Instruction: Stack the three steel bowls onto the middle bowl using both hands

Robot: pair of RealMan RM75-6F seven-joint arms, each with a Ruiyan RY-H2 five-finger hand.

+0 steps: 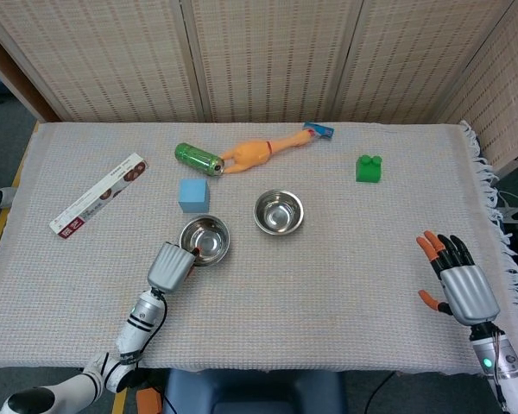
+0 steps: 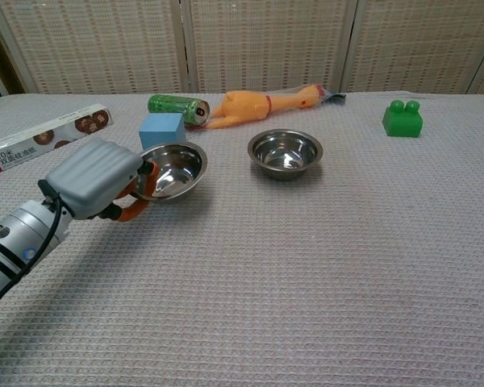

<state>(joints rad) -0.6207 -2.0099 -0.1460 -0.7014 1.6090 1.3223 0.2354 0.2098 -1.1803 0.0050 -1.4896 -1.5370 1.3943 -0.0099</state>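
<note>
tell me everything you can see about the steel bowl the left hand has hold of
The steel bowl is small, round and shiny, with a thin rolled rim and nothing in it. The left hand grips its near-left rim, and it is tilted, that side lowered. It sits just in front of the blue cube, left of the other bowl.

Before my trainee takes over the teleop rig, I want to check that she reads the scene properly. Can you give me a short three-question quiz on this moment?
1. True or false: the left hand grips the rim of a steel bowl and tilts it.
2. Multiple choice: what lies beside the green can? A) rubber chicken B) green block C) long box
3. Fill in: the right hand holds ____.

Key
1. True.
2. A: the rubber chicken.
3. Nothing; its fingers are spread near the table's right edge.
</note>
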